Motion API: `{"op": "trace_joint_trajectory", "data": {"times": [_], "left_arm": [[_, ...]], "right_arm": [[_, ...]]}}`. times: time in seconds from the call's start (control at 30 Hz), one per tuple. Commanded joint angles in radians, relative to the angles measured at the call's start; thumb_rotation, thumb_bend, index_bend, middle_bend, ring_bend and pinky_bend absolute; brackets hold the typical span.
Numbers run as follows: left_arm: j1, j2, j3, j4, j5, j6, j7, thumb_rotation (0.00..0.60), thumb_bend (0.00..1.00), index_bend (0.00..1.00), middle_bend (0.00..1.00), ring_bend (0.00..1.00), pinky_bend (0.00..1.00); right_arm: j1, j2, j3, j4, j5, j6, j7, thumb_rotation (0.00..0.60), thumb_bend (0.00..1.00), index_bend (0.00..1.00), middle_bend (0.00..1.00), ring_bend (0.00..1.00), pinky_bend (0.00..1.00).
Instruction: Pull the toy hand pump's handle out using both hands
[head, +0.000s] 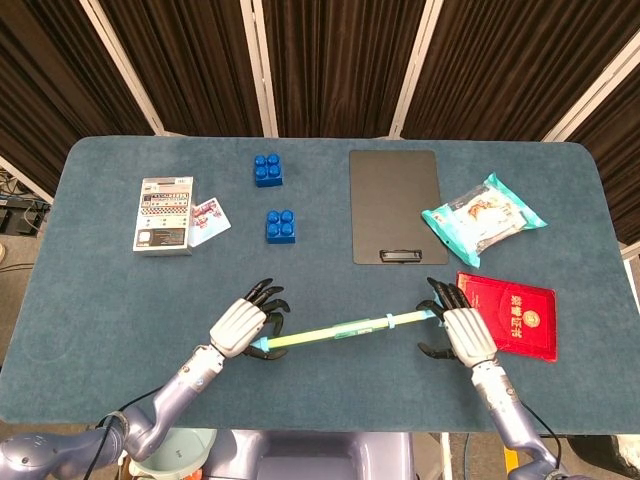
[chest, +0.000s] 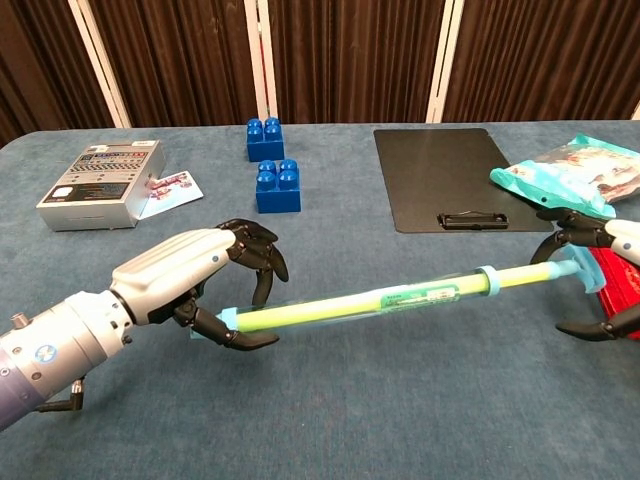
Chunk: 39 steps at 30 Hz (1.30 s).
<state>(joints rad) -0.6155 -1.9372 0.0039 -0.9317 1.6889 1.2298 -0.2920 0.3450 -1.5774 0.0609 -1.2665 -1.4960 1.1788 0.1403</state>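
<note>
The toy pump (head: 335, 333) (chest: 370, 302) is a yellow-green tube with light blue ends, stretched between my two hands near the table's front. My left hand (head: 238, 325) (chest: 185, 270) grips the tube's left end, fingers curled over it and thumb under. The pale blue T-handle (head: 432, 314) (chest: 572, 270) points right on a short length of rod. My right hand (head: 465, 333) (chest: 600, 238) cups around that handle with its fingers above and its thumb below. A wide gap stays between them, and I see no closed grip.
Two blue blocks (head: 268, 168) (head: 281, 226) sit at the back left, near a grey box (head: 164, 214) and a card (head: 208, 220). A black clipboard (head: 394, 205) lies centre back, a teal snack packet (head: 483, 219) to its right. A red booklet (head: 515, 316) lies beside my right hand.
</note>
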Motion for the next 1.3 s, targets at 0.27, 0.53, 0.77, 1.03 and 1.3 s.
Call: {"op": "trace_joint_trajectory", "data": {"times": [0.27,0.53,0.77,1.03,1.3], "left_arm": [[-0.015,-0.037,0.007,0.074,0.031,0.059,-0.075,0.6,0.4,0.76,0.33,0.1,0.03],[-0.009,-0.068,0.002,0.124,0.046,0.143,-0.129,0.6,0.4,0.76,0.35,0.12,0.03],[0.0,-0.064,0.004,0.149,0.047,0.179,-0.139,0.6,0.4,0.76,0.35,0.12,0.03],[0.009,-0.022,-0.01,0.126,0.045,0.236,-0.132,0.6,0.4,0.76,0.36,0.13,0.03],[0.023,0.057,-0.017,0.047,0.05,0.288,-0.095,0.6,0.4,0.76,0.37,0.13,0.03]], "right_arm": [[0.005,0.012,-0.016,0.036,-0.023,0.001,0.141,0.6,0.37,0.49,0.02,0.0,0.0],[-0.005,0.009,-0.011,0.055,-0.051,0.069,0.187,0.6,0.42,0.68,0.08,0.0,0.0],[-0.017,0.022,0.0,0.039,-0.061,0.126,0.168,0.6,0.44,0.72,0.1,0.0,0.0],[-0.02,0.079,0.027,0.001,-0.036,0.141,0.084,0.6,0.44,0.73,0.11,0.0,0.0],[-0.022,0.142,0.043,-0.052,-0.015,0.14,0.032,0.6,0.44,0.73,0.11,0.0,0.0]]}}
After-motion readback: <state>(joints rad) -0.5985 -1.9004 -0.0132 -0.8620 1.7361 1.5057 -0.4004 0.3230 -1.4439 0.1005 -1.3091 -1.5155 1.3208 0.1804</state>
